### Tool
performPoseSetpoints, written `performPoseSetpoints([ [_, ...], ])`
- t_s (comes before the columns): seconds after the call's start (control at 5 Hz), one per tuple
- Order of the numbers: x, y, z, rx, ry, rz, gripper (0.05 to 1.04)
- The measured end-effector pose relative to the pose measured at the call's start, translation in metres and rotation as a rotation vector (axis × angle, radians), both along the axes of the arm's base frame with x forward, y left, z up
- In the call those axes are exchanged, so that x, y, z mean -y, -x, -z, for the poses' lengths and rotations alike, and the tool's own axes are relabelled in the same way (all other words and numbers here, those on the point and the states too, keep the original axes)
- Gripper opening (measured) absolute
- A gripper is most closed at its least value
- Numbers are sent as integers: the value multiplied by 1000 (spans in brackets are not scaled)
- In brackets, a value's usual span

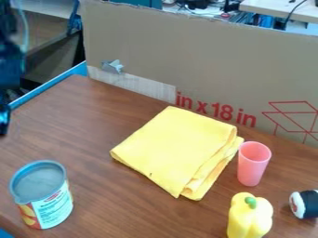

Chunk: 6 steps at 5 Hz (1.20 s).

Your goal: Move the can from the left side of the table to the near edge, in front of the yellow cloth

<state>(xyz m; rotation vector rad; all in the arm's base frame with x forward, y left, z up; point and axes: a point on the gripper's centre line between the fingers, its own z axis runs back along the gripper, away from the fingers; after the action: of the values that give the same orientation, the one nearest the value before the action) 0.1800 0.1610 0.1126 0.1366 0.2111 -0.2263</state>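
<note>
Yellow pepper point(249, 217) points stem-up, can point(43, 197) upright; can't tell opening or hold of left-edge claw point(3, 122).

At the upper left of the frame, my arm point(9, 56) is black with dark blue glints, bulky and uneven in outline. A thin, pale blue-green cable point(25, 29) curves beside it. My narrow lower end point(4, 122) is glossy black.
</note>
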Motion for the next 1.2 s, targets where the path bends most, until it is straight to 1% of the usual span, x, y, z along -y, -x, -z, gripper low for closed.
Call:
performPoseSetpoints([
  [0.2, 1, 1, 34, -31, 44, 15, 1001],
  [0.4, 4, 2, 53, -59, 58, 2, 1001],
  [0.6, 24, -9, 59, -47, 46, 16, 1001],
  [0.8, 55, -14, 63, -11, 87, 11, 1001],
  [1.0, 105, -26, 60, 29, 145, 123, 1001],
  [1.2, 153, -28, 56, 49, 199, 200, 1001],
])
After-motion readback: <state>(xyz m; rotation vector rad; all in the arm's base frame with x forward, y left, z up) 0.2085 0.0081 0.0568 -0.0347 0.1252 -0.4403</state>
